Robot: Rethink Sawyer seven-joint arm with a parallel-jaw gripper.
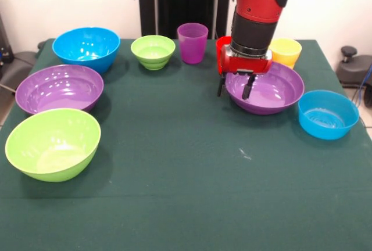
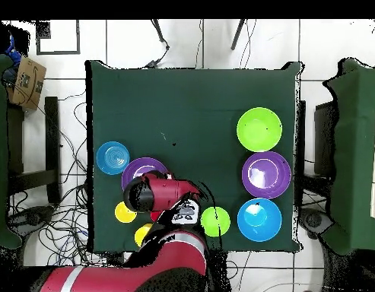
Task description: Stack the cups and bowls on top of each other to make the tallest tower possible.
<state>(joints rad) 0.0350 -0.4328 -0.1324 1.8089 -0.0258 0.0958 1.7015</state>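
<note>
- I've got the gripper [image 1: 235, 87] hanging over the near-left rim of the purple bowl [image 1: 273, 91] on the right side of the front view, fingers spread and holding nothing.
- No tower exists yet: every bowl and cup sits alone on the green table [image 1: 192, 169], so I judge this to be the opening step, picking a base or a first piece.
- Behind the arm, a red cup [image 1: 222, 46] peeks out on one side and a yellow cup [image 1: 286, 52] on the other, both just past the purple bowl's far rim (the overhead view shows two yellow spots [image 2: 125, 212] near the arm, though the second is mostly hidden).
- The purple cup [image 1: 192, 42] stands at the back, beside the small green bowl [image 1: 153, 51].
- The small blue bowl [image 1: 328, 114] sits just beside the purple bowl, nearer the camera and to the right.
- Over on the left: large blue bowl [image 1: 86, 47], second purple bowl [image 1: 59, 88], lime green bowl [image 1: 52, 143], in a row and well apart from the gripper.
- Next move, as I read it: either lower onto this bowl's rim with one finger inside and one outside, or shift back for the red cup.
- Rim grips on glossy plastic can slip, so I'd want the fingers squarely astride the wall before closing.
</note>
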